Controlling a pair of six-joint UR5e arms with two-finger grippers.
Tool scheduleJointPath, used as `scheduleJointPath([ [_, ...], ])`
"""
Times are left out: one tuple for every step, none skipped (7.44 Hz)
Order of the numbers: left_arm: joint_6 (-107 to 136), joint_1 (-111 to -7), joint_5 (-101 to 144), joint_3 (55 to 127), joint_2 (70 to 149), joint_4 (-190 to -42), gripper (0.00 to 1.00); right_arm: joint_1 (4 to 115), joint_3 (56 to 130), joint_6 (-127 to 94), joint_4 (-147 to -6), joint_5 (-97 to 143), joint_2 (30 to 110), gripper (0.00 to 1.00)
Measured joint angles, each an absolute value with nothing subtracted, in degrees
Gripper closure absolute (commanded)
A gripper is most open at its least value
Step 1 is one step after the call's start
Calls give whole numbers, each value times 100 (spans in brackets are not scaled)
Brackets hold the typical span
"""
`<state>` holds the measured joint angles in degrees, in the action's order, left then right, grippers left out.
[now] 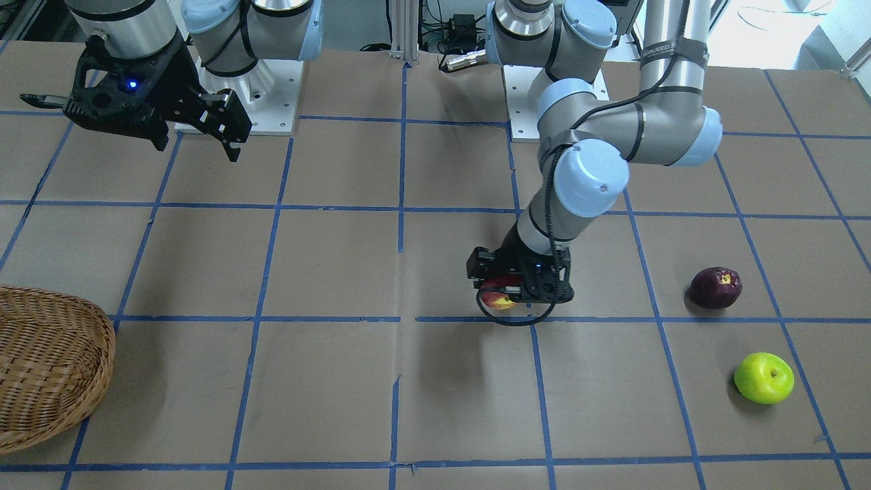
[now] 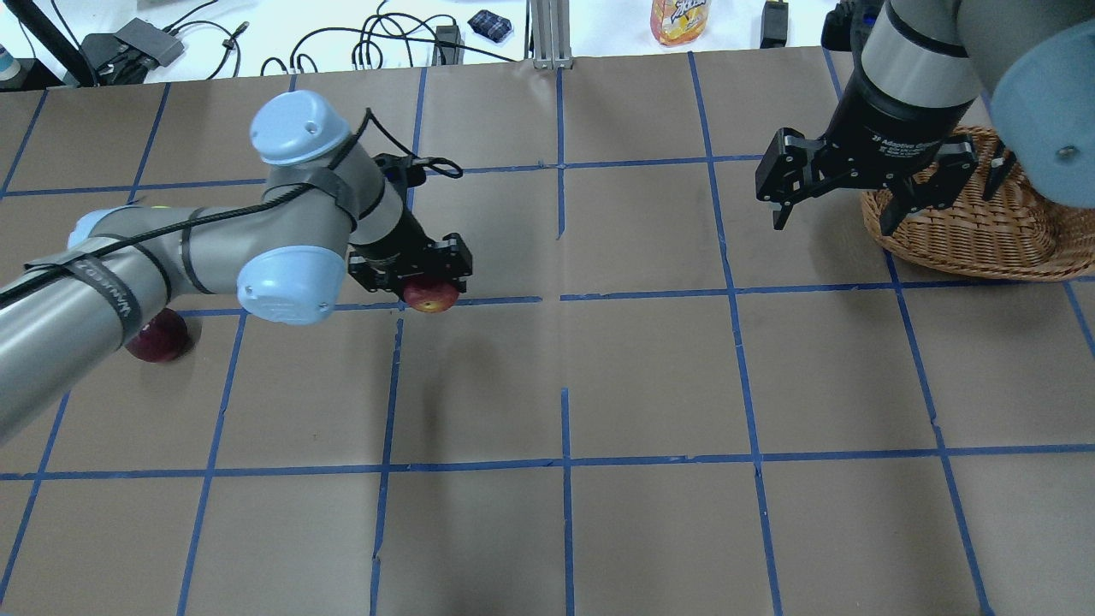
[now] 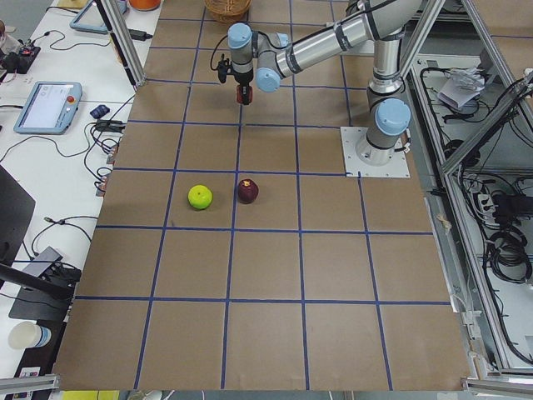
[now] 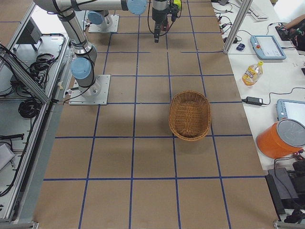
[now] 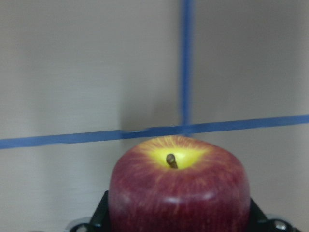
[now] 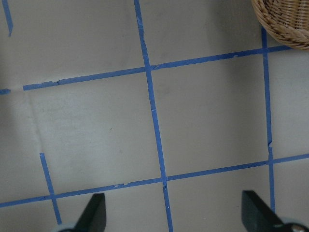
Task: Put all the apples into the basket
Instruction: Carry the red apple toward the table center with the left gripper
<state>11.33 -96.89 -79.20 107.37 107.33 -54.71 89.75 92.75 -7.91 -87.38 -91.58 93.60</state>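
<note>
Fingers of left gripper clamped round red apple, above table centre. Basket lies toward right end, far edge; right gripper, spread wide, empty, hovers nearer it.

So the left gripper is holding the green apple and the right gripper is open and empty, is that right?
Not quite. The left gripper holds the red apple, not the green one. The green apple lies on the table, as the exterior front-facing view shows. The right gripper is open and empty.
</note>
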Motion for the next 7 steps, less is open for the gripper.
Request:
scheduleJointPath([
  [1702, -10157, -7868, 10637, 10924, -5223, 51, 8974, 9276, -791, -8732, -9159, 9360, 0],
  [2086, -10554, -8030, 10494, 11097, -5125, 50, 8974, 9277, -791, -8727, -9158, 9360, 0],
  [2368, -10882, -8277, 10314, 11291, -5082, 47, 8974, 9279, -793, -8722, -9158, 9360, 0],
  [2605, -11116, -8399, 10206, 11465, -5020, 1, 8974, 9280, -797, -8720, -9158, 9360, 0],
  [2740, -11260, -8446, 10155, 11601, -4920, 0, 8974, 9281, -799, -8719, -9160, 9360, 0],
  [2774, -11336, -8467, 10132, 11691, -4809, 0, 8975, 9281, -802, -8725, -9158, 9358, 0],
  [2756, -11345, -8471, 10114, 11681, -4734, 0, 8979, 9281, -814, -8751, -9136, 9345, 0],
])
